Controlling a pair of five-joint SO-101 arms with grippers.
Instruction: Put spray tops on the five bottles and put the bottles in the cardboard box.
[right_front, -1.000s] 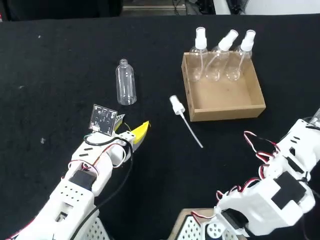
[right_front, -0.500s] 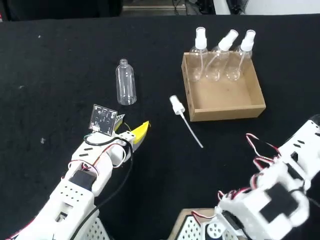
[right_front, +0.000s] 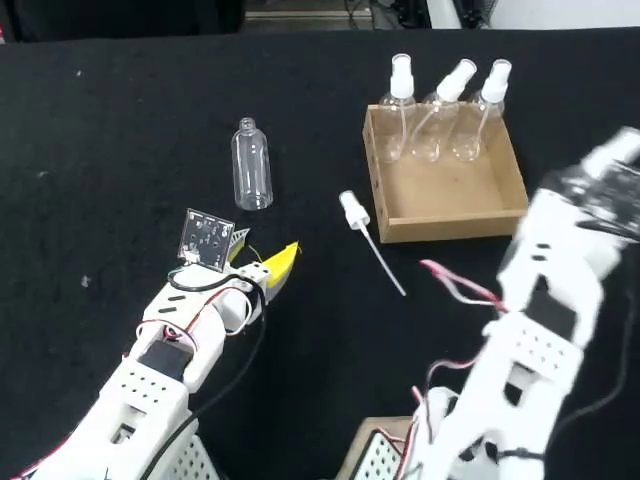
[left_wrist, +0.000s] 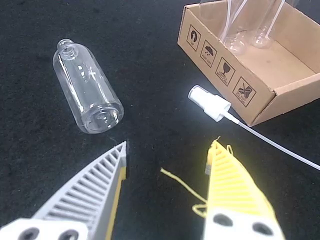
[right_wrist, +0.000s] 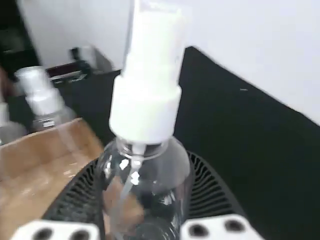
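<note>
An uncapped clear bottle (right_front: 251, 165) (left_wrist: 87, 95) lies on the black table. A loose white spray top (right_front: 352, 210) (left_wrist: 210, 102) with a long tube lies beside the cardboard box (right_front: 400, 228) (left_wrist: 225, 75). Three capped bottles (right_front: 436, 110) lean against the box's far wall. My left gripper (right_front: 262, 262) (left_wrist: 167, 145) hangs open above the table, just short of the uncapped bottle and the loose top. My right gripper (right_wrist: 142, 175) is shut on a capped bottle (right_wrist: 142, 165) with a white spray top (right_wrist: 147, 95), held raised by the box's right side (right_front: 612, 165).
The right arm (right_front: 545, 300) rises tall at the right of the table, with red and white wires hanging from it. The box floor (right_front: 450, 190) in front of the three bottles is bare. Black table stretches to the left.
The right arm has swung up from the lower right corner toward the box's right side, carrying the capped bottle. The left arm has kept still.
</note>
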